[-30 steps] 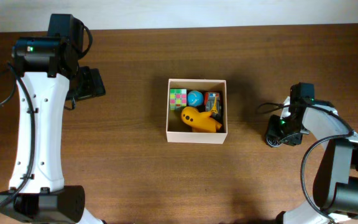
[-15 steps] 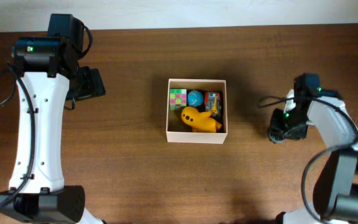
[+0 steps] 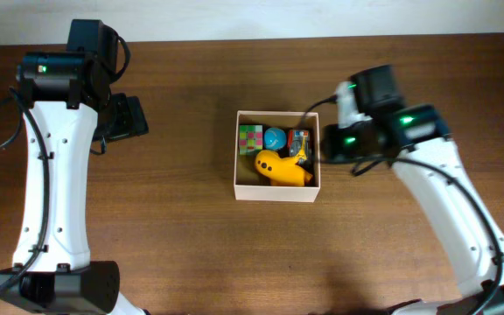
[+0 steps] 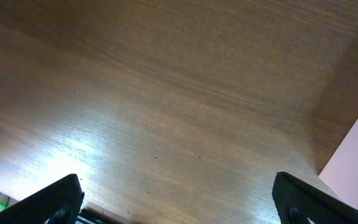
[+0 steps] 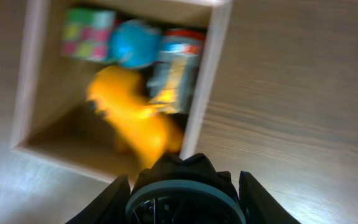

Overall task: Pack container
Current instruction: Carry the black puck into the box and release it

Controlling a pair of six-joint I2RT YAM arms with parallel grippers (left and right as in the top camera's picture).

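Observation:
The container [image 3: 276, 192] is a square white-walled cardboard box in mid-table. It holds a checkered cube [image 3: 250, 138], a blue ball [image 3: 275, 137], a small printed can [image 3: 299, 140] and a yellow toy [image 3: 281, 167]. My right gripper [image 3: 332, 146] hovers at its right wall. In the right wrist view the gripper [image 5: 182, 200] is shut on a black toy wheel [image 5: 182, 190] with a grey rim, above the container's right wall [image 5: 204, 87]. My left gripper [image 3: 129, 116] is open and empty over bare table, far left of the container; it also shows in the left wrist view [image 4: 179, 205].
The container's white corner [image 4: 356, 162] shows at the right edge of the left wrist view. The table's back edge runs along the top of the overhead view. The left arm's white link [image 3: 55, 184] stretches down the left side.
My right arm has swung from the table's right side leftward and up to the container's right wall, carrying the black wheel. The left arm has not moved.

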